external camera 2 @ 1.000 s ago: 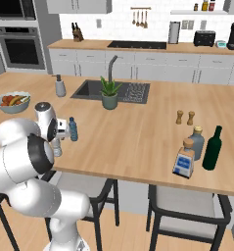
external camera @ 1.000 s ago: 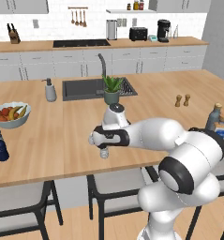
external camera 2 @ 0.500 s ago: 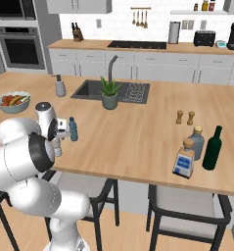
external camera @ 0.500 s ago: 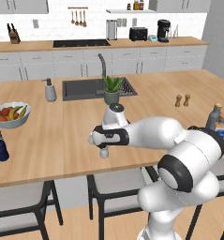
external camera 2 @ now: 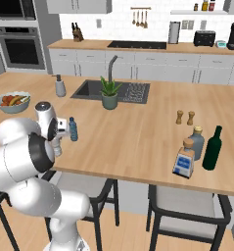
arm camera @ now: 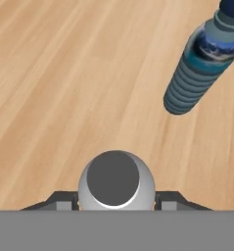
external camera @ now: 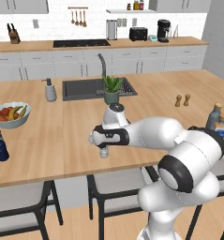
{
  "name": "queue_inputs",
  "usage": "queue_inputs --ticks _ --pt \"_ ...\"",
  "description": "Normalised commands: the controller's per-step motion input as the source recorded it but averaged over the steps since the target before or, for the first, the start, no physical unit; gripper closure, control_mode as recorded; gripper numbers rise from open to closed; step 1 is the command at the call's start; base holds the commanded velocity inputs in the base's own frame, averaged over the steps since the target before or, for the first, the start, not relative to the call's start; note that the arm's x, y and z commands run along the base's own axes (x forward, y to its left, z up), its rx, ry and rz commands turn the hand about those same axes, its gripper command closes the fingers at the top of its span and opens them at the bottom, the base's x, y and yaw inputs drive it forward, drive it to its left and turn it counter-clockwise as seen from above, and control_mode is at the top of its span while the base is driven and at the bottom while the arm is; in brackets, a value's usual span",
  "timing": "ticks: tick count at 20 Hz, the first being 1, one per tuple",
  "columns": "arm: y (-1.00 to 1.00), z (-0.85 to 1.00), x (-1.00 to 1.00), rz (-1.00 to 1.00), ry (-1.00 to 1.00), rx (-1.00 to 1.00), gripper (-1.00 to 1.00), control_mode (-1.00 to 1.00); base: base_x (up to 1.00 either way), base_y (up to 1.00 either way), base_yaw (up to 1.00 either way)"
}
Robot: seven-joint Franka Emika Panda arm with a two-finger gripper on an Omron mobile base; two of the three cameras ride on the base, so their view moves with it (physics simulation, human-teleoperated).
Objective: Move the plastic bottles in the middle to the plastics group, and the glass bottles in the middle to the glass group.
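So the clear-greyish water bottle (arm camera: 116, 180) stands upright on the wooden tabletop (arm camera: 64, 73) near its front edge, and the end effector (arm camera: 116, 198) is clamped on it from above, one finger on each side. The blue water bottle (arm camera: 199, 71) stands just beside it, not touching. Fruit bowl (external camera: 11, 115) sits off at the left end.
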Motion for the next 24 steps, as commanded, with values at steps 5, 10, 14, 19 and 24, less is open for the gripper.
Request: queue_inputs --ticks 5,10,14,19,24 --pt "0.3 0.49 -0.02 0.07 -0.06 0.02 1.0 -1.0 0.0 0.0 0.0" --pt "0.71 0.37 0.0 0.15 0.0 0.01 1.0 -1.0 0.0 0.0 0.0" --pt "0.92 0.03 0.04 0.15 0.0 0.0 1.0 -1.0 0.0 0.0 0.0" --pt "0.97 0.0 0.1 0.13 0.0 0.0 1.0 -1.0 0.0 0.0 0.0" --pt "0.57 0.0 0.01 0.12 0.0 0.0 1.0 -1.0 0.0 0.0 0.0"
